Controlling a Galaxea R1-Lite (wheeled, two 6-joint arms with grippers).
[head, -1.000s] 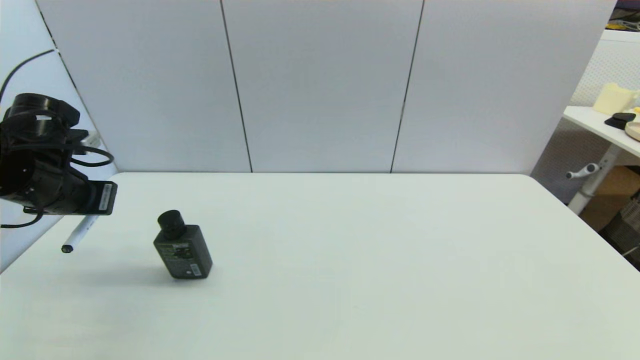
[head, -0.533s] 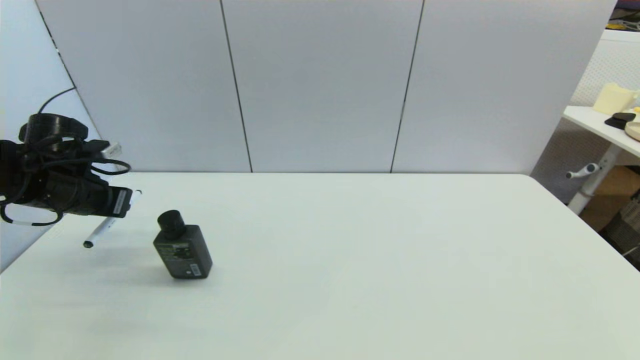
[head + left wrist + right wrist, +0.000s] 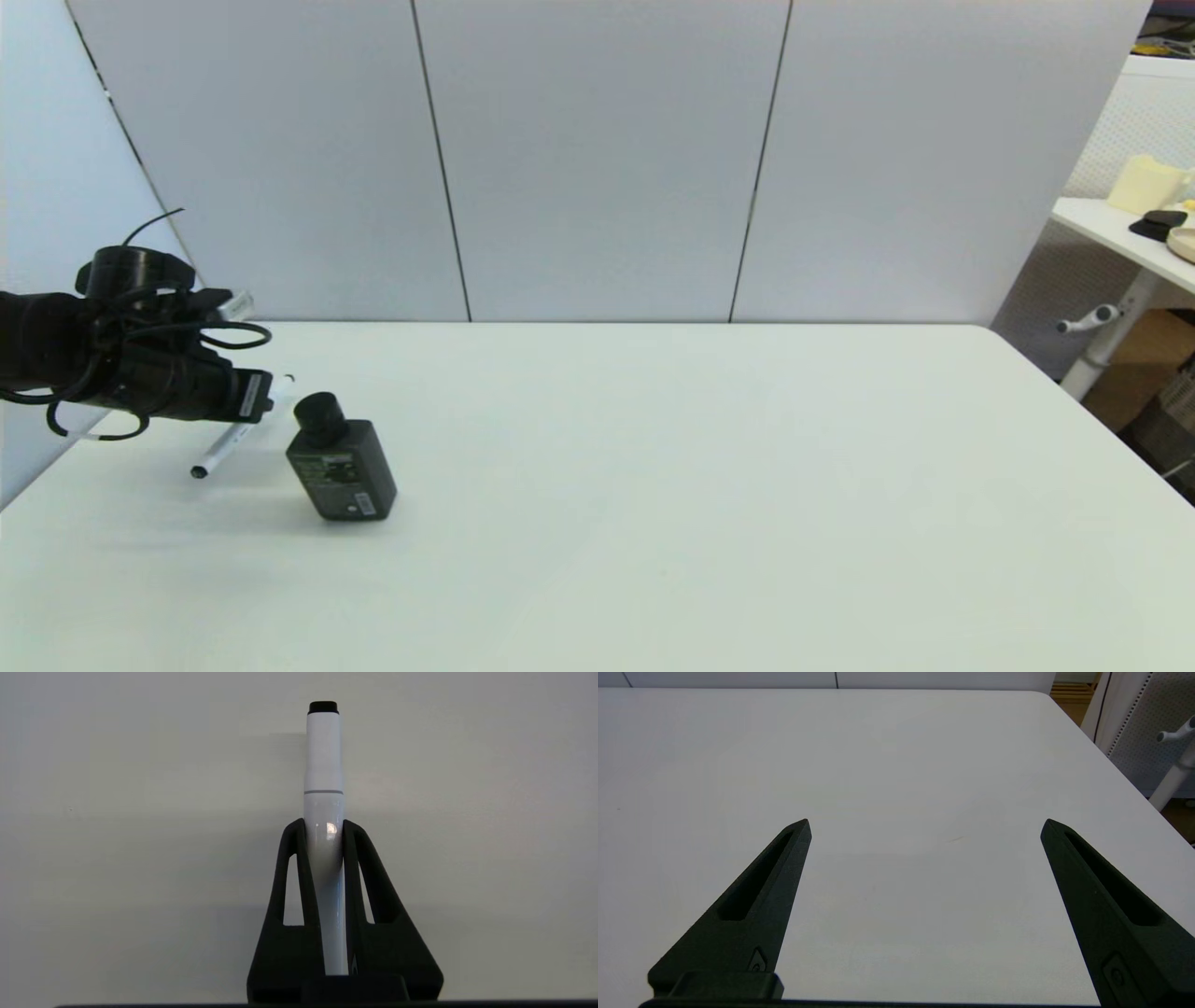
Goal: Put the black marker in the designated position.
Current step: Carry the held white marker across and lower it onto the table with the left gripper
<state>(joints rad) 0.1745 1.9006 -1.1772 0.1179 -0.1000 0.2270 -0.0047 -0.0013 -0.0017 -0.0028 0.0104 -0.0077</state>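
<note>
The black marker (image 3: 323, 812) rides clenched in the left end effector (image 3: 254, 399) above the counter (image 3: 653, 485), just beside the dark bottle (image 3: 341, 462), apparently not yet set down. Placement remains. The right end effector (image 3: 924, 826) hangs spread, idle.

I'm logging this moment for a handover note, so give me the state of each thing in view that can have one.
Marker: clamped in the left gripper, tilted, black end low, off the table.
Left gripper: shut on the marker, beside the bottle.
Right gripper: open, holding nothing, over bare table.
Bottle: capped, upright, on the table.
</note>
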